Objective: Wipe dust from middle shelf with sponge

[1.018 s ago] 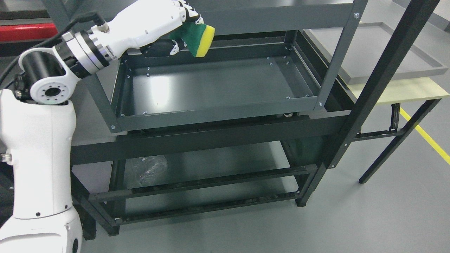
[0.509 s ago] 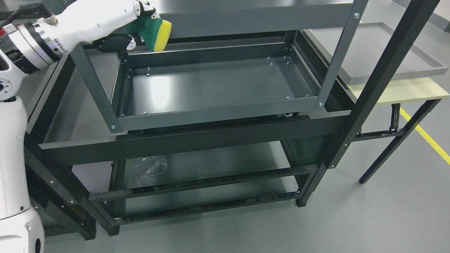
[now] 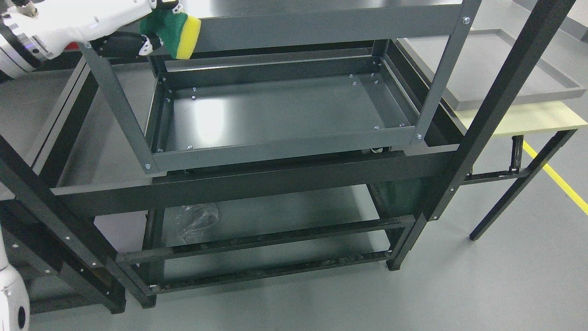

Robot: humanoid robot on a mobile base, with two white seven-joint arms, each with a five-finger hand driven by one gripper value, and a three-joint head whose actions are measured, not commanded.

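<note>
A green and yellow sponge (image 3: pixel 179 34) is held in my left hand (image 3: pixel 149 25) at the top left of the head view, above and left of the back left corner of the middle shelf. The hand's fingers are curled around the sponge's green side, and the yellow side faces right. The middle shelf (image 3: pixel 285 110) is a dark grey metal tray with a raised rim and a glossy floor, set inside the dark rack. The sponge is clear of the shelf floor, next to the rack's back left upright (image 3: pixel 115 101). My right hand is out of view.
The rack's top rail (image 3: pixel 330 23) runs just right of the sponge. A crumpled clear plastic bag (image 3: pixel 195 220) lies on the lower shelf. A grey tray (image 3: pixel 500 69) rests on a pale table at the right. A black post (image 3: pixel 496 101) crosses the right side.
My left hand has carried the sponge up and to the left, from over the shelf's back edge to the rack's top left corner. The arm has drawn mostly out of the picture.
</note>
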